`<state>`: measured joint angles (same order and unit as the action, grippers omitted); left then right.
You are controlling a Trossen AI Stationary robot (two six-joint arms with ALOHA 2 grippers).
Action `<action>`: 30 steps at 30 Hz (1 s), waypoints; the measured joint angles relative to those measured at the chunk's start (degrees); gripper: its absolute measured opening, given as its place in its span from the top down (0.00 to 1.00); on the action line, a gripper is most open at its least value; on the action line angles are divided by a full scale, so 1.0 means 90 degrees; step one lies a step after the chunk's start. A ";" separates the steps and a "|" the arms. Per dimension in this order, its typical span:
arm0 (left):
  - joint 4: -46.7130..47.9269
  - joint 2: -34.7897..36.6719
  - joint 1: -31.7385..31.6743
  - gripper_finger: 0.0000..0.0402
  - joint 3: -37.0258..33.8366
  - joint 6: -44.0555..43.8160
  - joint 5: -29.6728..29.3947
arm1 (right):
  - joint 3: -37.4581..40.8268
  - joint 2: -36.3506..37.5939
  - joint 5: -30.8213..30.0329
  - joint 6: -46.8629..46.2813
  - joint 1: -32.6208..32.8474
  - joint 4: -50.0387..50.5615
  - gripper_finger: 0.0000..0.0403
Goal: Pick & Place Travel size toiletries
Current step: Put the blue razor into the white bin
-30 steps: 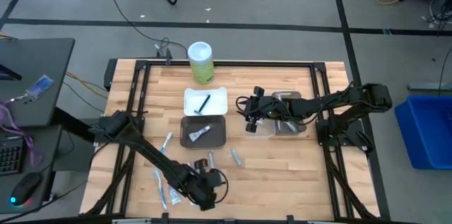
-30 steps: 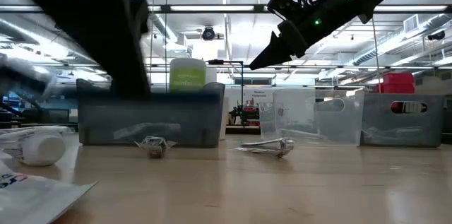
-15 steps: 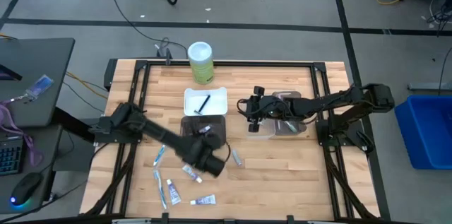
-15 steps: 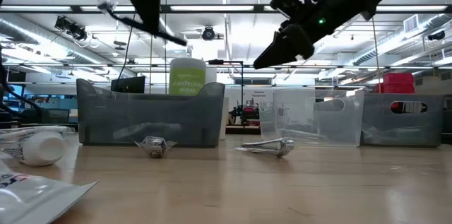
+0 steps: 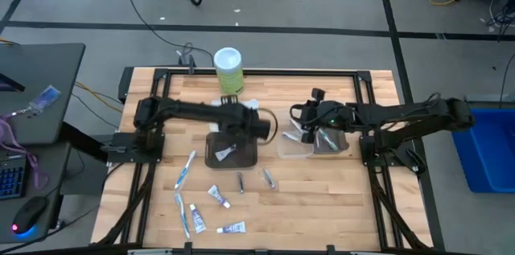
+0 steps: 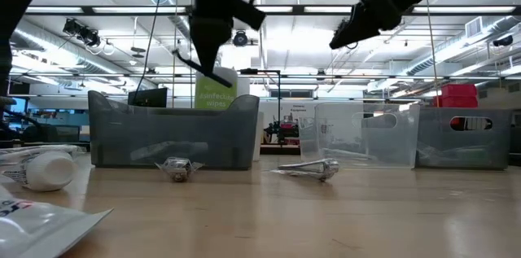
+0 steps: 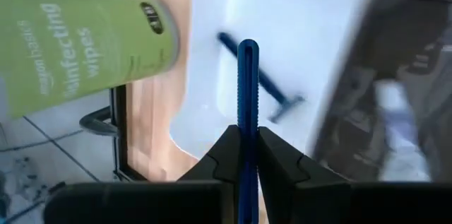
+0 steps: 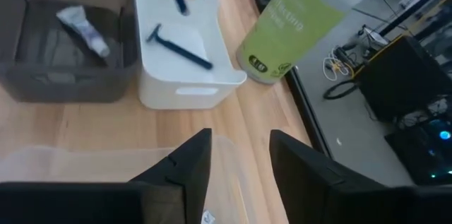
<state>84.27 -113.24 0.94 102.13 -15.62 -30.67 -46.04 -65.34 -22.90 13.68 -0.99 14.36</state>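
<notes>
My left gripper (image 5: pixel 246 124) hangs over the white tray (image 5: pixel 252 104), shut on a slim blue razor (image 7: pixel 248 75). A second dark blue razor (image 8: pixel 180 46) lies flat in that tray. The grey tray (image 5: pixel 211 158) holds one white tube (image 5: pixel 226 153). On the wood near the front lie a toothbrush (image 5: pixel 183 170), several small tubes (image 5: pixel 217 196) and two silvery tubes (image 5: pixel 269 178). My right gripper (image 8: pixel 236 174) is open and holds nothing, above the clear tray (image 5: pixel 291 147). My left gripper pinches the blue razor's ribbed handle (image 7: pixel 248 121) between its two fingers. The razor is lifted clear above the white tray. In the low view it hangs below the fingers, slanting (image 6: pixel 194 64). Its head does not show.
The tall green-and-white wipes canister (image 5: pixel 228 70) stands at the far edge, just behind the white tray. A second grey tray (image 5: pixel 331 144) sits under the right arm. Bare wood lies at the near right of the table (image 5: pixel 330 199).
My left gripper has risen from the near edge of the table and swung toward the far edge, carrying the blue razor over the grey tray to above the white tray. The tubes it had covered now show. My right gripper has drawn back toward the table's right.
</notes>
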 joint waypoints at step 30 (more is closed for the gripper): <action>-0.3148 0.0344 -0.2158 0.82 -0.2310 0.1969 0.0947 | 0.0255 0.0051 0.0061 -0.0975 0.0000 0.0851 0.66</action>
<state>55.93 -110.15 -18.48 81.34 2.10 -22.14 -43.75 -64.88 -22.35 4.91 -0.99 22.01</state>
